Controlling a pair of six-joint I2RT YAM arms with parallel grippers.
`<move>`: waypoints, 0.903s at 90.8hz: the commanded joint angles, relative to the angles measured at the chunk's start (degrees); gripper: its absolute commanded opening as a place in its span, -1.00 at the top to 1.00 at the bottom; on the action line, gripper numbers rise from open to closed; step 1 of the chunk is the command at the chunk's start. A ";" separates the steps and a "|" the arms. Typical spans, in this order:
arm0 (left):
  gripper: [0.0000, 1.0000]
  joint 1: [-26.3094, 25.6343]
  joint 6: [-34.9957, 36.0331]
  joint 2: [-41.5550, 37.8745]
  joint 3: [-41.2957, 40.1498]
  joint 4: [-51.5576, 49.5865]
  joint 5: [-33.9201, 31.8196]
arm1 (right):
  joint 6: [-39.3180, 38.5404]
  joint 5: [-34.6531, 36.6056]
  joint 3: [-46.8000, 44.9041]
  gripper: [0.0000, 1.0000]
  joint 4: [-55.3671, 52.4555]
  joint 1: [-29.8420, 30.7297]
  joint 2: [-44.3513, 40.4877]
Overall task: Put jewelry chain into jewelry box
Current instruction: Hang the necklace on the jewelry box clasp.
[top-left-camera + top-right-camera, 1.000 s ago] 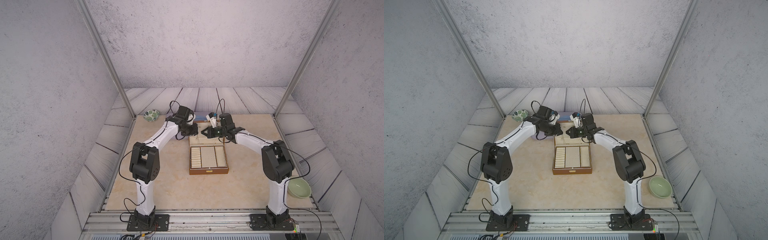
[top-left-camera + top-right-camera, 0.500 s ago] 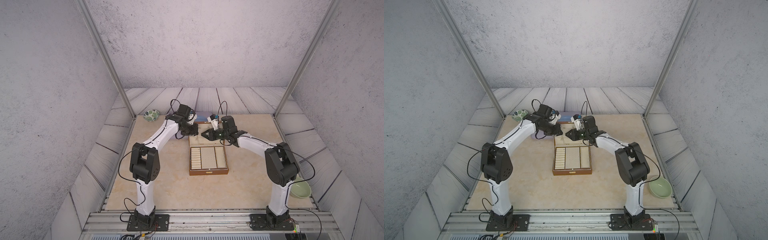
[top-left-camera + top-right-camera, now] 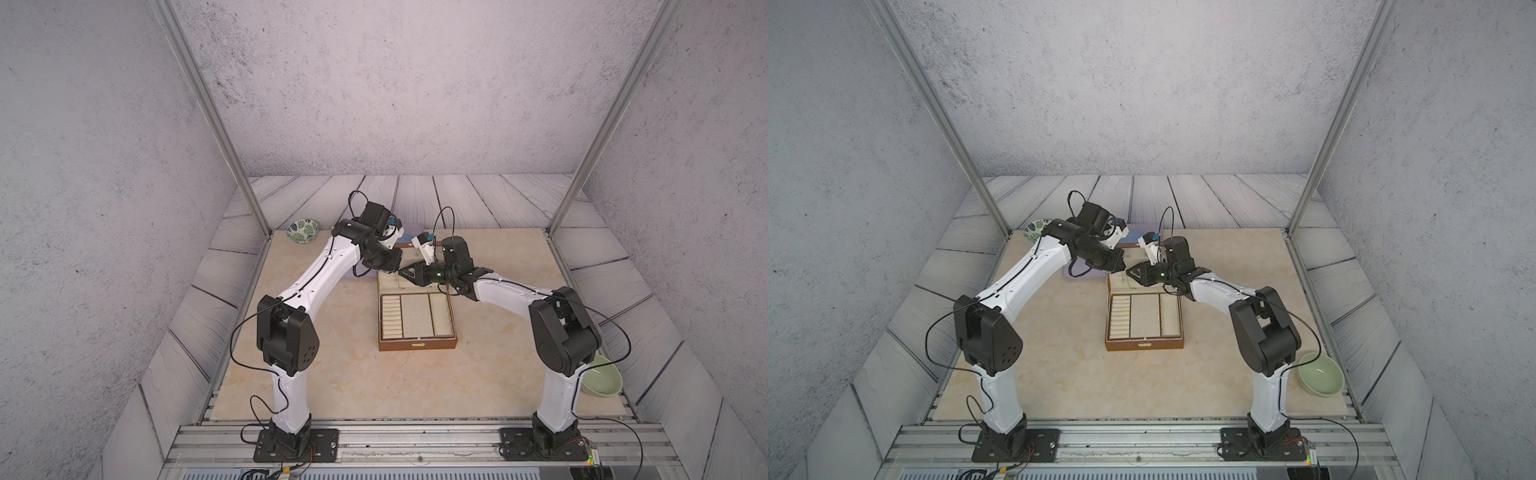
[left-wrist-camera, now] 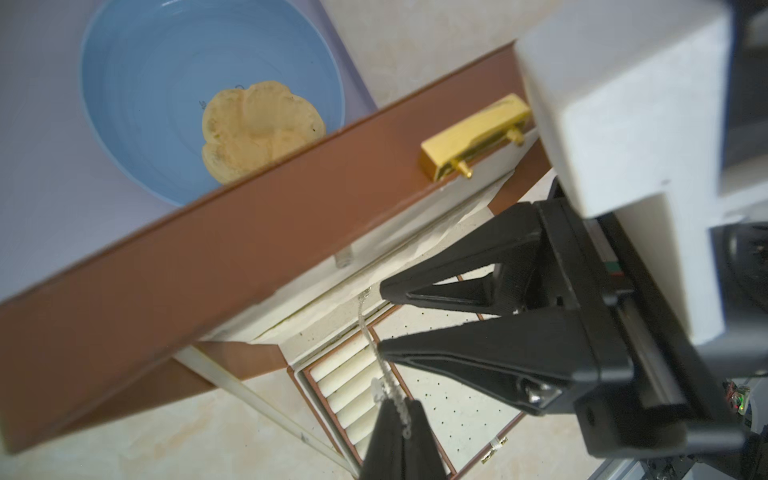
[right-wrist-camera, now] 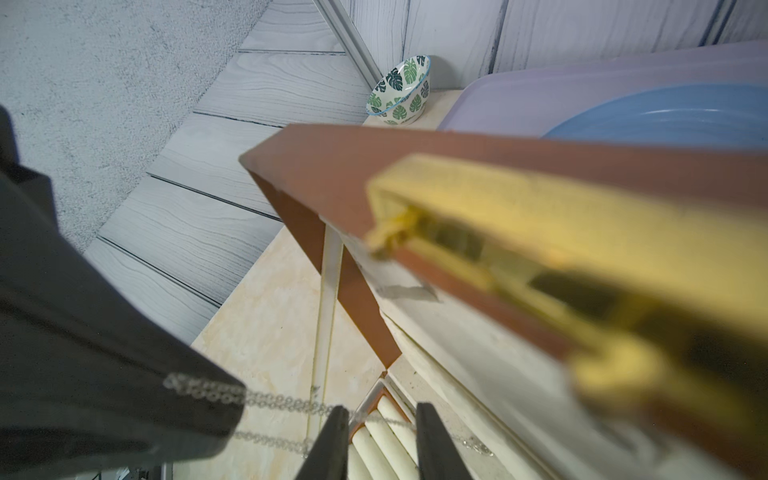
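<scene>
Having just been parted, the right claw (image 4: 381, 319) is freed from the chain (image 4: 365, 328), which is left clamped in the left claw (image 4: 398, 405) over the box's (image 3: 417, 345) 11 o'clock corner, ready to be lowered.

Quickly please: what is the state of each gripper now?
Left gripper: closed on the jewelry chain.
Right gripper: open; the chain passes between its jaws, ungripped.

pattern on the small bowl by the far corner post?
The small bowl is white with green leaves, blue rim; clearest in right wrist view.
</scene>
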 commanded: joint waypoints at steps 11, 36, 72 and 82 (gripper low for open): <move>1.00 -0.51 0.60 -1.97 2.04 -2.36 -1.78 | 0.64 -2.04 0.01 0.37 2.16 1.59 0.24; 1.00 -0.50 0.41 -1.98 2.15 -2.15 -1.90 | 0.52 -2.47 -0.90 0.37 2.40 1.94 0.65; 1.00 -0.59 0.19 -2.19 2.12 -1.84 -1.37 | 0.77 -0.48 0.43 0.41 2.48 1.99 3.13; 1.00 -0.64 0.07 -2.06 2.05 -1.63 -1.24 | 0.54 -0.15 0.69 0.52 2.77 2.03 3.24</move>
